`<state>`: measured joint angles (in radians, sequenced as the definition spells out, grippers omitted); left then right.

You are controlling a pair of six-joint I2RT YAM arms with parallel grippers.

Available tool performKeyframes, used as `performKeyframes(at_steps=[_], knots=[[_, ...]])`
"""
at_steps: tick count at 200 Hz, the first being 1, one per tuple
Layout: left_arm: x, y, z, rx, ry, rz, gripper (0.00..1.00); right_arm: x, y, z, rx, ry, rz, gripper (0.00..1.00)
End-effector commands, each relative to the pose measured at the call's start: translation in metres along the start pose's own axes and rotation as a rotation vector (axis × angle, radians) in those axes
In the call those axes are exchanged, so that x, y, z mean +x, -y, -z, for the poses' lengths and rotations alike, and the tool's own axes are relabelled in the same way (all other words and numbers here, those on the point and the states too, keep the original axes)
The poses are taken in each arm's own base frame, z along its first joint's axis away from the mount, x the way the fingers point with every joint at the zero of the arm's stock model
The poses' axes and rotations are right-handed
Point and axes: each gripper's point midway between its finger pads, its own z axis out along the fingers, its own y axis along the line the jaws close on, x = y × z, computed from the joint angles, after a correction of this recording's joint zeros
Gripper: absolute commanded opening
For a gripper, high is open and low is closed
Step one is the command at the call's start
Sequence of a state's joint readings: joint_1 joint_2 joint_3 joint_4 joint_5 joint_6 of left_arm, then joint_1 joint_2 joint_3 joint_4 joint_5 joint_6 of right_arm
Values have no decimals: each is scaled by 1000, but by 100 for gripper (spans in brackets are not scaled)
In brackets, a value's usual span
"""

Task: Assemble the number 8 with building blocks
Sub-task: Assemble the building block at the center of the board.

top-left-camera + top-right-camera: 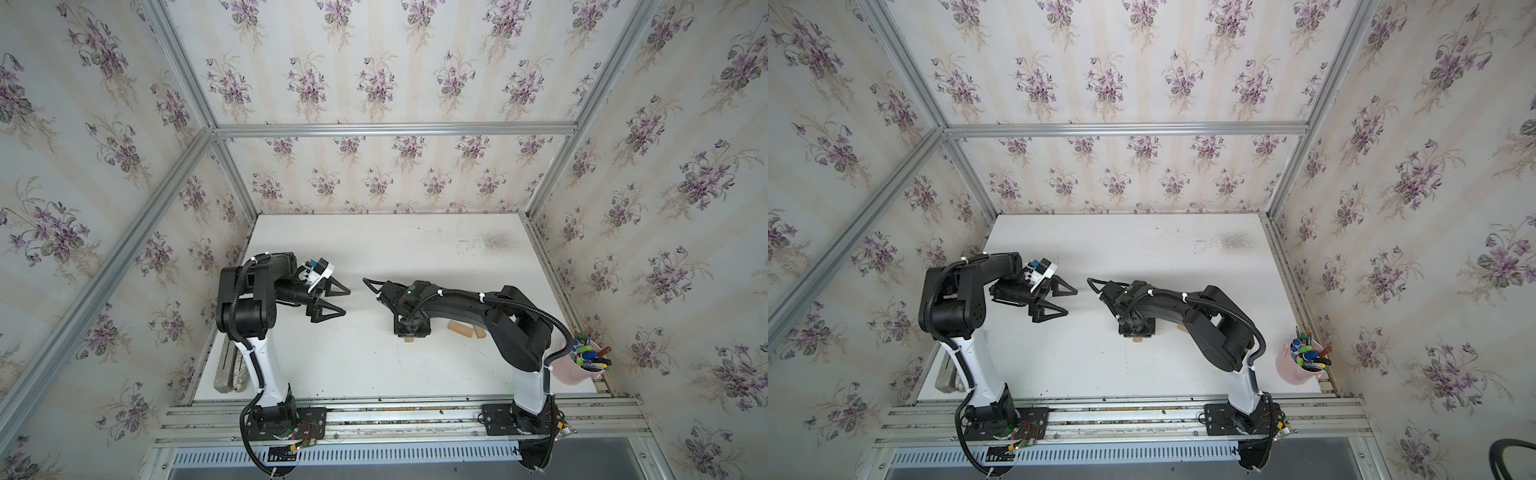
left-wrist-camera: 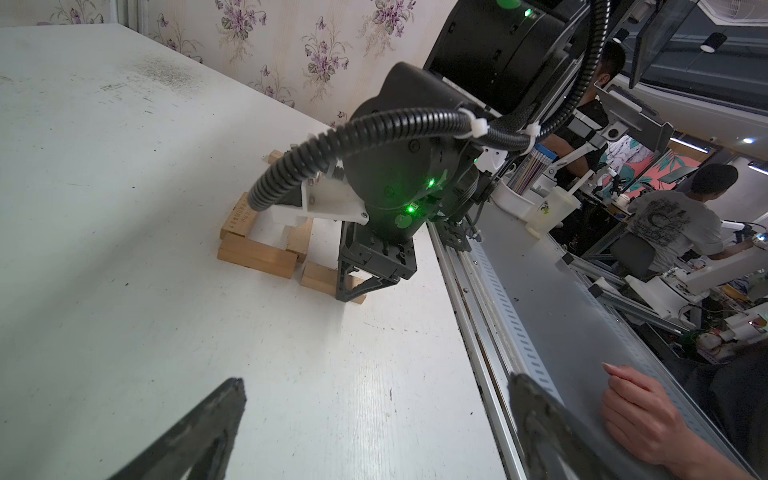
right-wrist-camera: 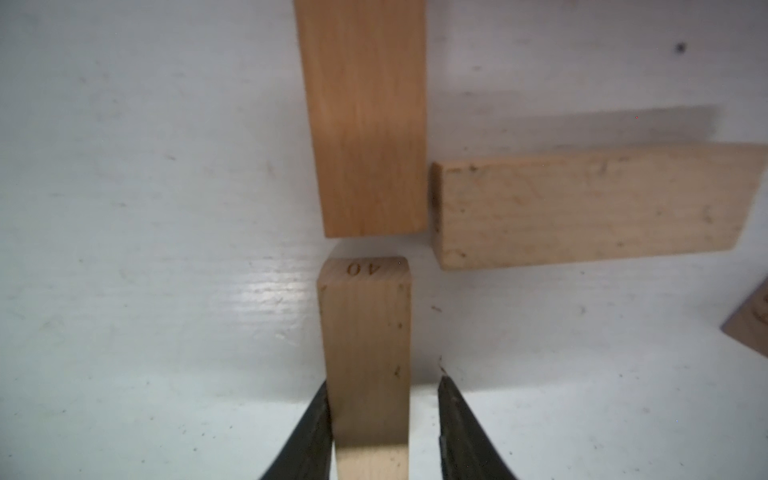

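Several tan wooden building blocks (image 2: 257, 255) lie at right angles to each other under my right arm, as a blocky figure. In both top views that arm hides most of it; two blocks (image 1: 460, 329) show beside it. My right gripper (image 3: 383, 382) points straight down with its jaws round the block marked "40" (image 3: 365, 332). One finger (image 3: 316, 415) touches the block and the other stands off it with a gap. This block lies end to end with a second block (image 3: 363, 116), and a third (image 3: 590, 203) lies crossways. My left gripper (image 1: 347, 302) hovers open and empty to the left.
A pink cup of pens (image 1: 575, 370) stands at the table's right front corner. Long grey slabs (image 1: 226, 370) lie along the left edge behind my left arm. A person's hand (image 2: 640, 411) rests on the front rail. Wallpapered walls close in three sides.
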<state>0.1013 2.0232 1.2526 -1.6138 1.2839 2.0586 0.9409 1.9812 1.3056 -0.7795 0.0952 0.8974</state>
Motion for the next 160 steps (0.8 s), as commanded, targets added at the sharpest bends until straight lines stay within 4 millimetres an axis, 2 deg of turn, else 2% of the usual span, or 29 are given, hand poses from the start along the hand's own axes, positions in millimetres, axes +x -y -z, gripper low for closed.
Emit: performKeyframes(at_steps=[1,24,83,123,148,160], knots=[[-13,17,1,32,33,-223,100,1,10,-16,52,0,-7,30],[-13,17,1,33,33,-223,100,0,9,-17,49,-2,8,27],[-13,17,1,32,34,-223,99,-1,18,-19,75,-12,5,27],[-13,17,1,33,33,-224,100,2,22,-22,96,-34,40,44],[-13,17,1,32,34,-222,100,4,20,-24,83,-42,47,46],[-13,17,1,32,33,-223,100,4,19,-24,71,-35,49,55]])
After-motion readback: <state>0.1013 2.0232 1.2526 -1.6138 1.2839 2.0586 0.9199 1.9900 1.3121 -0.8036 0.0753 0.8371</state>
